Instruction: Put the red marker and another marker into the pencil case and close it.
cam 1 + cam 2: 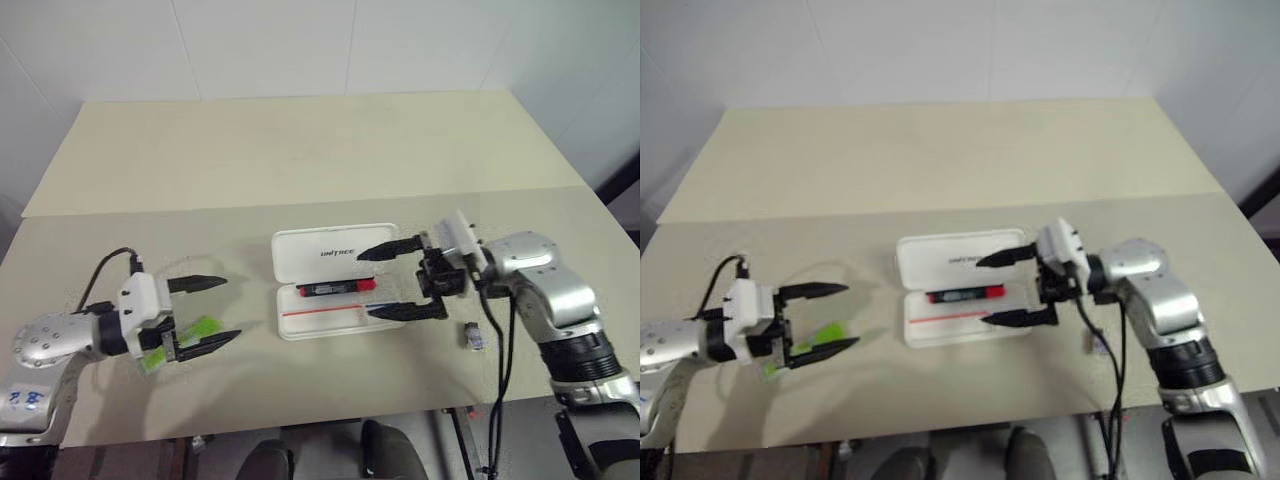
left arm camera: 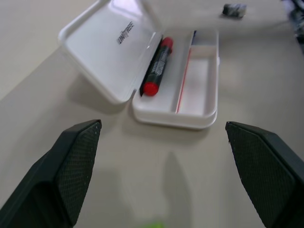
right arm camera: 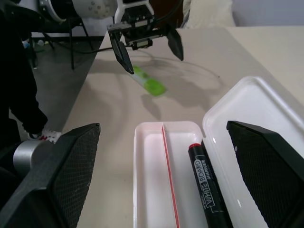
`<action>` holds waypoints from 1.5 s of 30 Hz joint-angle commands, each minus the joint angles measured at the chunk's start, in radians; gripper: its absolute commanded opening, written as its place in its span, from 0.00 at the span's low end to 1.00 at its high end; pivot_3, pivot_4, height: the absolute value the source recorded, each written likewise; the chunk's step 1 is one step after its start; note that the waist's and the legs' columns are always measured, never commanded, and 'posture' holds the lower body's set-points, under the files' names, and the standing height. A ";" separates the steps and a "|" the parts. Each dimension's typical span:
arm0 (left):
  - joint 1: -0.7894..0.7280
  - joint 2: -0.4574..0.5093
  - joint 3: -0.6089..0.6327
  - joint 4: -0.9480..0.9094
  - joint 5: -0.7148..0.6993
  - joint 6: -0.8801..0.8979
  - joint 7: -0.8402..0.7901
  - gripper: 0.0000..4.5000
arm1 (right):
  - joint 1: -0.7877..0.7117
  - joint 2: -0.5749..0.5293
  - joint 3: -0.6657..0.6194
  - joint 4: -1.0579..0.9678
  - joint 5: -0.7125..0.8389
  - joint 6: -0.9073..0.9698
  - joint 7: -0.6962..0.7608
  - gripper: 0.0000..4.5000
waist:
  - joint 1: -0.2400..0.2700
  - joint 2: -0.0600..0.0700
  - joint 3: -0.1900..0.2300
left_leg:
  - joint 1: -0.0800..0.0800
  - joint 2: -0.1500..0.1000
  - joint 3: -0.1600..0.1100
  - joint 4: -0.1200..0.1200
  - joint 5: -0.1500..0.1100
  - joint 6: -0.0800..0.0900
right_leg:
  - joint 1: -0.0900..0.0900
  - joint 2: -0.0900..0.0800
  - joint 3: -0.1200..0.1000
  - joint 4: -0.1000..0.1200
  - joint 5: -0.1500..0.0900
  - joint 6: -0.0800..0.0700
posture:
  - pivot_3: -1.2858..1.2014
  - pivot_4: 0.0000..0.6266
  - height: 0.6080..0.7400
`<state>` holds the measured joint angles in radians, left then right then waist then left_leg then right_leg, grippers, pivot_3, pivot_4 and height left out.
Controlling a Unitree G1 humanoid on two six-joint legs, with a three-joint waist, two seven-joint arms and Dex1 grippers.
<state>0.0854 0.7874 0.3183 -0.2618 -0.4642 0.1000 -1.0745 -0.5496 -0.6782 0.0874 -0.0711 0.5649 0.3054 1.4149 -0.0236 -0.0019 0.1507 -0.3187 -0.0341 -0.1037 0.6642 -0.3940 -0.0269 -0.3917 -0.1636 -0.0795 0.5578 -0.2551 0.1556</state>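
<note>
The white pencil case [image 1: 330, 320] lies open mid-table, its lid [image 1: 320, 252] folded flat behind the tray. The red marker [image 1: 336, 287] rests inside the tray along the hinge side, also visible in the left wrist view [image 2: 156, 69]. My right gripper [image 1: 365, 285] hovers open over the case's right end, one finger above the lid and one above the tray's front. The light-green marker [image 1: 205, 326] lies on the table at the left. My left gripper [image 1: 231, 308] hangs open just over it, and the right wrist view shows the marker below the fingertips.
A small dark-and-silver object [image 1: 474, 337] sits on the table right of the case, under my right forearm. The tabletop has a seam [image 1: 250, 207] running across behind the case. Past the table's left edge stands a person's dark leg and white-and-red shoe [image 3: 45, 136].
</note>
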 commanded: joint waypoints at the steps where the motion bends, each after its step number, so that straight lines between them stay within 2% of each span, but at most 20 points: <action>1: 0.076 -0.011 0.079 -0.007 0.006 -0.044 0.016 1.00 | 0.022 -0.038 -0.082 -0.041 0.036 -0.020 0.014 1.00 | 0.001 -0.001 0.000 | 0.000 0.000 0.000 0.000 0.000 0.000 | 0.000 0.000 0.000 0.000 0.000 0.000 | 0.52 0.24 1.00; 4: 0.152 -0.031 0.116 0.018 0.016 -0.070 0.029 1.00 | 0.014 -0.041 -0.123 0.029 -0.007 -0.175 0.056 1.00 | 0.002 -0.001 0.000 | 0.000 0.000 0.002 0.000 0.000 0.000 | 0.000 0.000 0.001 0.000 0.000 0.000 | 0.52 0.24 1.00; 12: 0.219 -0.046 0.148 0.116 0.044 -0.141 0.043 1.00 | -0.012 -0.091 -0.089 0.137 -0.055 -0.305 0.192 1.00 | 0.022 -0.002 -0.001 | 0.001 0.001 0.005 0.001 0.000 0.001 | 0.000 0.000 0.000 -0.001 0.000 0.000 | 0.52 0.24 1.00; 21: 0.223 -0.070 0.122 0.236 0.066 -0.206 0.056 1.00 | -0.018 -0.105 -0.069 0.158 -0.078 -0.350 0.176 1.00 | 0.021 -0.002 -0.001 | 0.001 0.001 0.005 0.000 -0.001 0.001 | 0.000 0.000 0.000 -0.001 0.000 0.000 | 0.52 0.24 1.00; 30: 0.110 -0.078 0.037 0.411 0.113 -0.258 0.036 1.00 | -0.011 -0.118 -0.072 0.109 -0.077 -0.322 0.142 1.00 | 0.028 -0.002 -0.001 | 0.002 0.001 0.005 0.002 0.000 0.001 | 0.001 0.000 -0.001 0.000 0.001 0.000 | 0.52 0.24 1.00; 33: 0.075 -0.077 0.019 0.441 0.124 -0.286 0.029 0.85 | -0.010 -0.119 -0.076 0.093 -0.077 -0.311 0.128 1.00 | 0.032 -0.002 -0.001 | 0.002 0.001 0.005 0.002 0.000 0.001 | 0.002 0.000 -0.001 0.000 0.001 -0.001 | 0.52 0.24 1.00; 41: 0.066 -0.070 0.001 0.421 0.113 -0.290 0.021 0.27 | 0.022 -0.117 -0.074 0.063 -0.098 -0.328 0.110 1.00 | 0.046 -0.003 -0.002 | 0.003 0.003 0.005 0.002 0.001 -0.001 | 0.001 0.001 -0.001 0.000 0.004 0.000 | 0.52 0.24 1.00; 45: 0.071 -0.068 0.002 0.390 0.117 -0.283 0.035 0.25 | 0.025 -0.105 -0.073 0.069 -0.101 -0.326 0.102 1.00 | 0.047 -0.003 -0.002 | 0.003 0.003 0.005 0.002 0.001 -0.001 | 0.001 0.001 -0.001 0.000 0.004 0.000 | 0.52 0.24 1.00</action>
<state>0.1504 0.7106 0.3120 0.1569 -0.3571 -0.1925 -1.0683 -0.5232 -0.7786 0.0336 0.0209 0.4503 -0.0205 1.5178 0.0232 -0.0052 0.1488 -0.3156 -0.0317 -0.0985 0.6661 -0.3933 -0.0277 -0.3905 -0.1621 -0.0804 0.5576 -0.2514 0.1553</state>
